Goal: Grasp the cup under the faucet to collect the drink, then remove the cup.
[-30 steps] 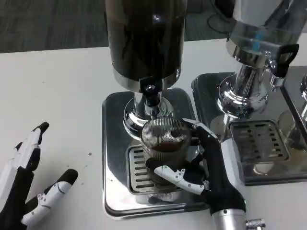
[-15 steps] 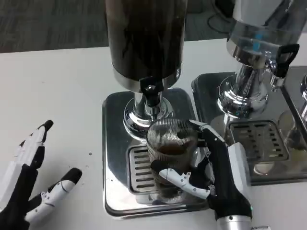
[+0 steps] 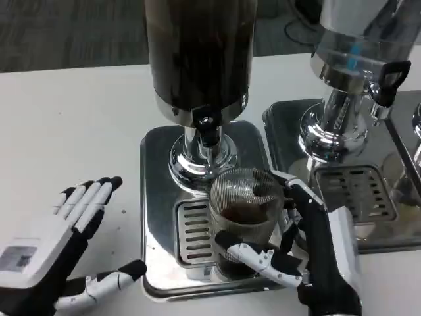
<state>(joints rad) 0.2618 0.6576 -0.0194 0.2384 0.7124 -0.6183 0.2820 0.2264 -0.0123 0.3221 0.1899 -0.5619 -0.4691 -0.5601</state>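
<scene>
A ribbed clear cup [image 3: 245, 220] with dark drink in its bottom stands over the drip grate [image 3: 192, 230] of the middle dispenser's steel tray [image 3: 158, 197]. It sits a little to the right of and nearer than the black faucet [image 3: 206, 128]. My right hand [image 3: 309, 253] grips the cup from the right, thumb across its front and fingers around the far side. My left hand [image 3: 59, 253] hovers open over the white table at lower left, fingers spread, holding nothing.
The dark dispenser tank [image 3: 199, 52] rises above the faucet on a chrome stem [image 3: 204, 158]. A second dispenser [image 3: 348, 85] with its own tray and grate [image 3: 355, 194] stands to the right, close to my right hand. Bare white table [image 3: 72, 125] lies to the left.
My right hand has drawn the cup toward me and rightward, out from below the faucet. My left hand has turned slightly, showing its white back, and moved in toward the tray.
</scene>
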